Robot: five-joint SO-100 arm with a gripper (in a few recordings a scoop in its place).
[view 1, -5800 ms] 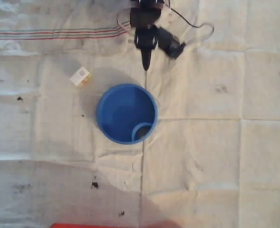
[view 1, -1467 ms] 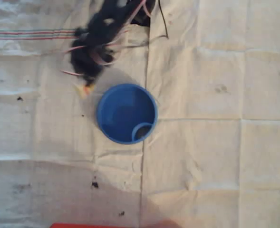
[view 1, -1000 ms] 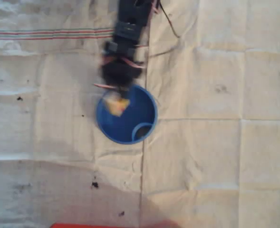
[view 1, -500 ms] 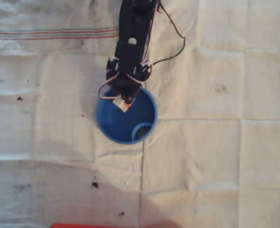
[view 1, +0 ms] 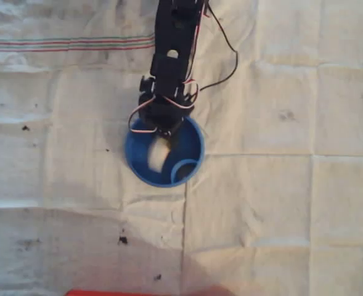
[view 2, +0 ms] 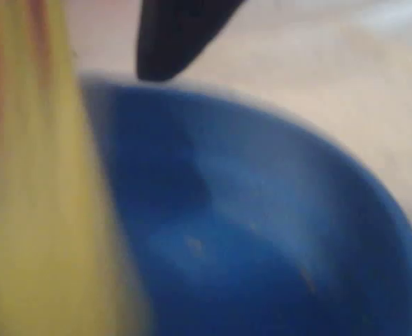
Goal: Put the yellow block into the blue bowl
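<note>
- In the overhead view I see the arm [view 1: 172, 55] reaching down from twelve o'clock, its claw [view 1: 167, 131] over the bowl [view 1: 193, 132] at the bowl's twelve o'clock rim.
- The block [view 1: 158, 155] shows there as a pale, blurred patch inside the bowl, just at six o'clock of the claw tip. I can't tell from this view whether it touches the claw or the bowl floor.
- In the wrist view the block [view 2: 41, 203] is a yellow smear along the nine o'clock edge, with the bowl's blue inside [view 2: 261, 231] beside it and one dark finger [view 2: 174, 35] at twelve o'clock.
- I cannot tell how far the claw is open, but it has let go of the block.
- The bowl sits on a creased white cloth [view 1: 280, 203] over the worktop; a lighter ring [view 1: 183, 170] lies inside at its five o'clock.
</note>
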